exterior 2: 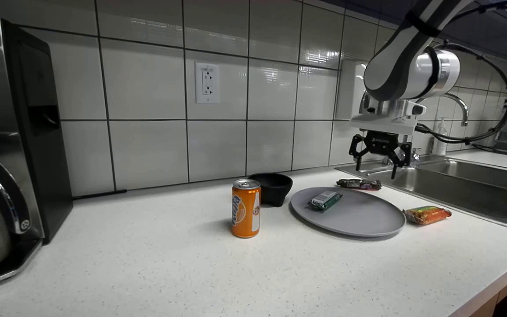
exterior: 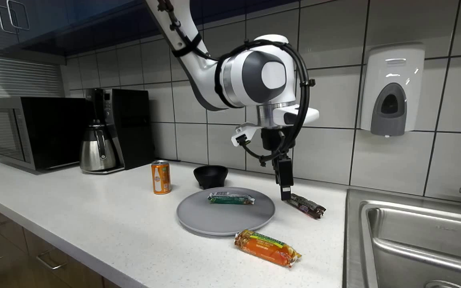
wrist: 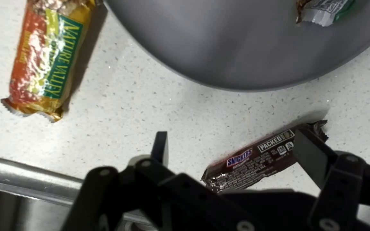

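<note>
My gripper (wrist: 231, 136) stands open above the counter, its jaws wide apart with nothing held. Beneath it lies a dark brown Snickers bar (wrist: 252, 157), slanted on the counter. One finger (wrist: 312, 154) covers part of the bar's far end in the wrist view. An exterior view shows the fingertips (exterior 2: 393, 175) hanging above counter level, apart from the bar (exterior 2: 359, 184). Beside the bar is a round grey plate (exterior: 222, 222) with a green-wrapped bar (exterior: 230, 199) on it. An orange Nature Valley packet (exterior: 267, 248) rests on the counter by the plate's edge.
An orange Fanta can (exterior 2: 246, 209) and a black bowl (exterior: 210, 176) stand past the plate. The steel sink (exterior: 422, 248) borders the work area. A tiled wall (exterior: 326, 152) rises behind; a coffee maker (exterior: 128, 128) and microwave (exterior: 50, 132) sit farther off.
</note>
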{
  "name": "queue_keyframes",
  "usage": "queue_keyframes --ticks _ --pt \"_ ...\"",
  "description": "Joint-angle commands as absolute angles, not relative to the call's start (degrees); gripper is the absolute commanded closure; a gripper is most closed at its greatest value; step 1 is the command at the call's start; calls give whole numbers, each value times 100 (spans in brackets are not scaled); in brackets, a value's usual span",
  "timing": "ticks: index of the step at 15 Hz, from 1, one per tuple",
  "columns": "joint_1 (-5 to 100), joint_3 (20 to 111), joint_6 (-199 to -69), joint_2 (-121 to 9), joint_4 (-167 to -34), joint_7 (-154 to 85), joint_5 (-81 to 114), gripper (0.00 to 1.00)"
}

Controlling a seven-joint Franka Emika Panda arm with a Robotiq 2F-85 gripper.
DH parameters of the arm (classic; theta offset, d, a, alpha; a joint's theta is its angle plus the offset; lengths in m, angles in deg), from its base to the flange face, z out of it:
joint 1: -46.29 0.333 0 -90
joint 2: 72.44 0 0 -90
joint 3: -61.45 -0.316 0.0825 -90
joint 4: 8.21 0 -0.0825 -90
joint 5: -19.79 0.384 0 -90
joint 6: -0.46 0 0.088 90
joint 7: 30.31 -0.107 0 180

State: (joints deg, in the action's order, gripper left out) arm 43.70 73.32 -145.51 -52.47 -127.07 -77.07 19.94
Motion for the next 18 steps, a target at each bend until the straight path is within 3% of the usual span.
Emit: queue_keyframes --ticks 1,18 --pt "4374 7379 -14517 -4953 -12303 -7910 2156 0" --pt "4485 7499 -14390 -3652 -10729 -9424 2366 0"
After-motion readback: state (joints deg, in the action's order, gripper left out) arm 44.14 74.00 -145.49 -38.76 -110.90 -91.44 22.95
